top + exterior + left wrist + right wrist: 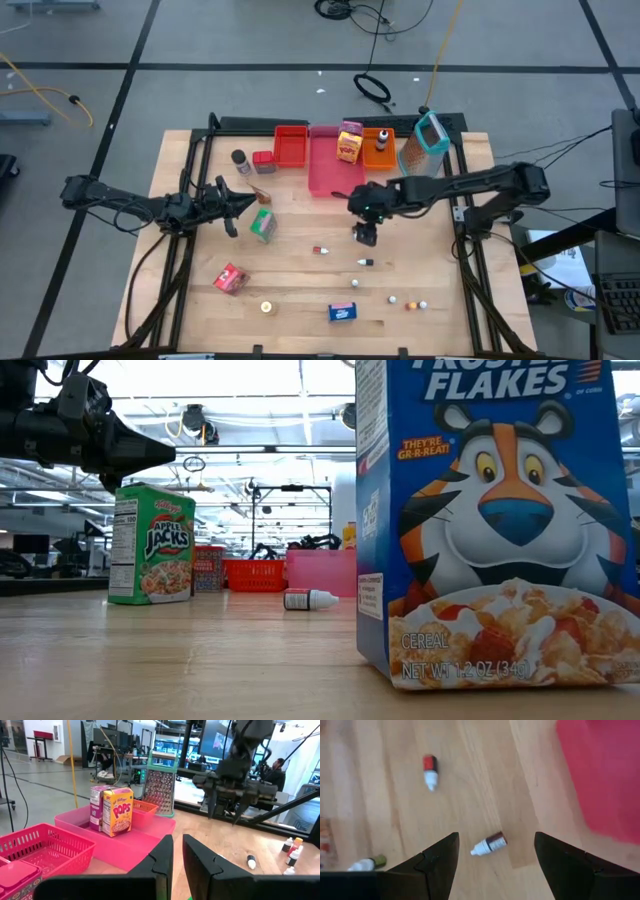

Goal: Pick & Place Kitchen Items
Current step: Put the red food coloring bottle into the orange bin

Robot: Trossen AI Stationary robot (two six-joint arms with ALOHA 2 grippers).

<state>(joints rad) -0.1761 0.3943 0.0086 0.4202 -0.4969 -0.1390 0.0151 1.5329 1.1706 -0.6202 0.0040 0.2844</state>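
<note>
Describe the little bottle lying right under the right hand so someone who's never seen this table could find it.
Start at the long pink tray at the table's far middle and come toward the near edge, to where the right hand hangs open. The small bottle lies on its side on the bare wood between its fingers. It has a dark brown body and white tip; the neighbouring bottle is red.

— What sort of place am I driving this in?

— A robotics lab, I'd say — grey concrete floor (pixel 250 40) with dark tape lines and loose cables (pixel 372 88), metal frames and monitors (pixel 112 739) beyond the wooden table (pixel 300 290), strip lights (pixel 250 400) overhead, a person seated at a workstation (pixel 277 770).
</note>
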